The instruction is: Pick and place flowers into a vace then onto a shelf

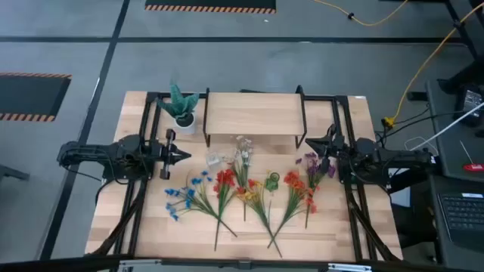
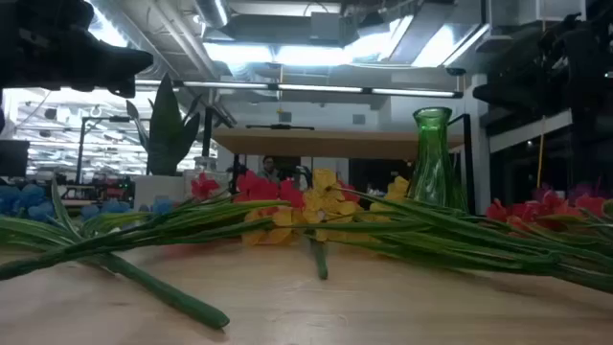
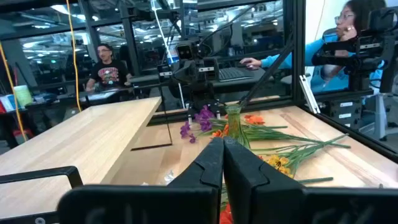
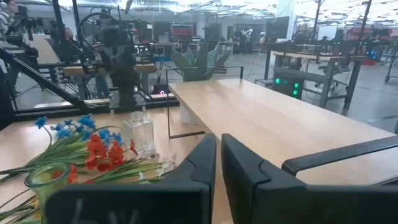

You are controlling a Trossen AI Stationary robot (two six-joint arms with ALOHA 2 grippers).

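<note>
Table: pale wood, black frame rails at both sides.
Shelf: far centre of table, top bare.
Flowers: fanned flat on table, near side of shelf, stalks pointing near edge; blue at left, purple at right.
Left gripper: hovering left of flowers, fingers closed together, holding nothing.
Right gripper: hovering right of shelf, over purple blooms, fingers nearly together, empty.
Potted plant: far left, just beside shelf.
Green vase: upright among stems.
Clear vase: left of centre, near shelf.

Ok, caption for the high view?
Flowers lie fanned on the table before the shelf; left pincer and right pincer wait shut, holding nothing.
</note>
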